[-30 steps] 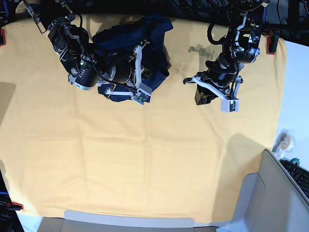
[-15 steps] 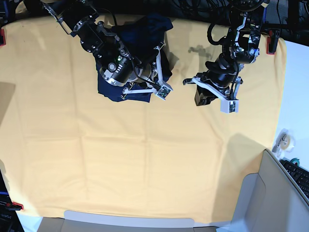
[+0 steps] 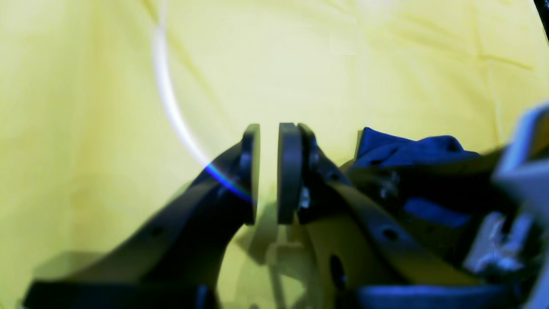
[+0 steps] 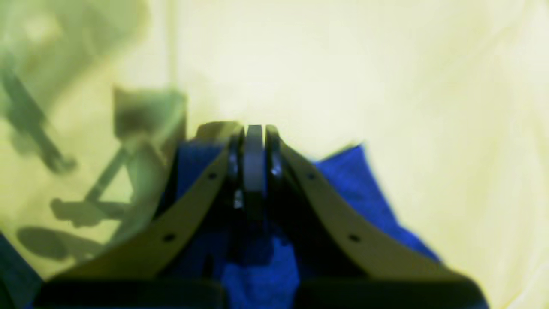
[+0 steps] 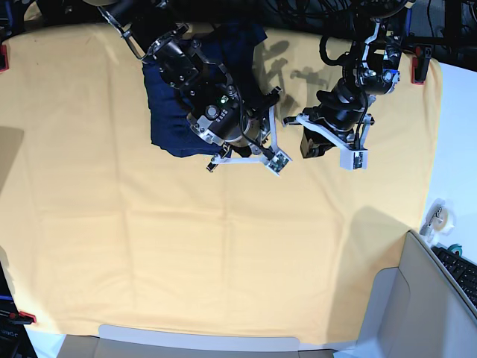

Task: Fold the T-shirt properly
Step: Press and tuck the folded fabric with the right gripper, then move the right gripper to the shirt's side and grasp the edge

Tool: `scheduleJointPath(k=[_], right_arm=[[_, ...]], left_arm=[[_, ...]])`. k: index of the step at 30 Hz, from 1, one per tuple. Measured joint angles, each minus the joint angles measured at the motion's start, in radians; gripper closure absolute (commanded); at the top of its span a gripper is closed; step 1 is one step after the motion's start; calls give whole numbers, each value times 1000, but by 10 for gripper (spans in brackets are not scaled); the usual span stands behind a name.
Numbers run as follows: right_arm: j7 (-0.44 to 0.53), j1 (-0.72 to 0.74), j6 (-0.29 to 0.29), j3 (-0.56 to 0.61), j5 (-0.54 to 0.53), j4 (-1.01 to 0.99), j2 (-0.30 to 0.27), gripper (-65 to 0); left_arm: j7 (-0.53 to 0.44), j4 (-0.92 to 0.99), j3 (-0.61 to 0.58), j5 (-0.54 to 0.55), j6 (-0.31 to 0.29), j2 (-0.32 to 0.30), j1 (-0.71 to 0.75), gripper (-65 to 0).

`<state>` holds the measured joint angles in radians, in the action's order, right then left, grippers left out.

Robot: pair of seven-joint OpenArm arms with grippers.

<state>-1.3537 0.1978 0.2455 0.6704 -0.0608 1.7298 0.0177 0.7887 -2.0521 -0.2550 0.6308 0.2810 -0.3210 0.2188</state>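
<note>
The T-shirt (image 5: pixel 173 112) is a dark navy heap at the back of the yellow table cloth (image 5: pixel 223 253), partly hidden under my right arm (image 5: pixel 220 115). In the right wrist view my right gripper (image 4: pixel 254 141) is shut, and blue T-shirt fabric (image 4: pixel 356 189) drapes from under both fingers. My left gripper (image 3: pixel 268 171) hovers over bare cloth, its pads (image 3: pixel 288 171) a narrow gap apart with nothing between them. A fold of the T-shirt (image 3: pixel 403 150) shows just to its right. In the base view my left arm (image 5: pixel 339 112) sits right of the shirt.
Red clamps (image 5: pixel 421 67) pin the cloth at the back corners. A tape roll (image 5: pixel 440 216) and a keyboard (image 5: pixel 462 272) lie off the right edge. A grey bin (image 5: pixel 417 306) stands at the front right. Both arms are close together near the back centre.
My right arm has swung across the shirt toward the left arm, and the navy fabric has been drawn out and reshaped. The left arm has barely moved.
</note>
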Motion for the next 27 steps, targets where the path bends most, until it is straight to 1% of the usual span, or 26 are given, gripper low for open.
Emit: scheduleJointPath(k=[2,6,8,10,12,13,15,17,18,20,22,24,25,26,27], right_arm=[[-2,9,2,-73,-2,23,5,0],[-10,32,2,-264,22,121,-6,0],[-11,38,1,-333,21,174,-6,0],[-46,37,3,-401,2,214,-9,0],[-57,33,21,-471,-10,232,-18,0],[-58,31,56,-523,-64,237,-23,-13],[-51,20,109,-641,-132,249,-29,-46],[-50,-6,134,-783,-202,249,-31,-69],[-59,-19,145,-859,-227,249,-31,-78],[-58,-51,154,-989,-312,248,-34,-83],[-60,-74,149,-1096,-383,243,-36,-84],[-63,-95,152,-1163,-460,242,-42,-85],[-58,-99,152,-1188,-482,234,-45,-87],[-59,-98,152,-1220,-513,217,-47,-98],[-56,-103,151,-1245,-519,203,-50,-123]], left_arm=[[-1,0,0,0,0,0,-5,-79],[-1,0,0,0,0,4,-5,-80],[0,0,0,0,0,5,-5,-80],[-1,0,0,0,0,4,-2,-81],[-2,0,0,0,0,4,10,-101],[4,0,0,0,0,4,14,-123],[-1,0,0,0,0,5,11,-171],[-1,0,0,0,-2,4,10,-201],[-1,0,0,0,0,4,10,-202],[-1,0,0,0,0,5,14,-204],[-2,0,0,0,0,4,26,-204],[-1,0,0,0,0,5,34,-205],[-1,0,0,0,-1,5,33,-207],[-1,0,0,0,0,5,33,-219],[-1,0,0,0,0,5,33,-231]])
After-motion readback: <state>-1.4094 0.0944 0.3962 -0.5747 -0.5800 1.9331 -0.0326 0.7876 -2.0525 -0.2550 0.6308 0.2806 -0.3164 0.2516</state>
